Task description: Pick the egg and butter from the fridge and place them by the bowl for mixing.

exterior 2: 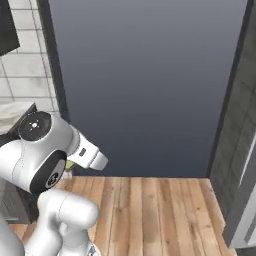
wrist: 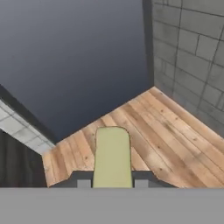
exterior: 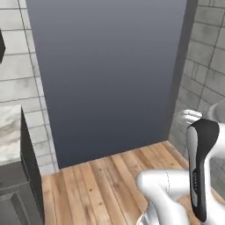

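Observation:
A pale yellow stick of butter [wrist: 112, 153] stands between the two dark finger tips of my gripper [wrist: 112, 182], which is shut on it. Below the butter lies the wooden floor [wrist: 166, 131], so it hangs in the air. In the right base view a yellow corner of the butter [exterior 2: 69, 164] peeks out under the white hand, at the left beside the arm's big joint. The egg and the bowl are out of view.
A tall dark blue-grey panel [exterior: 105, 74] fills the space ahead. A grey brick wall [exterior: 206, 66] closes the right side. At the left stands a marble-topped counter [exterior: 9, 132] on dark cabinets [exterior: 26, 176], with white tiles behind it.

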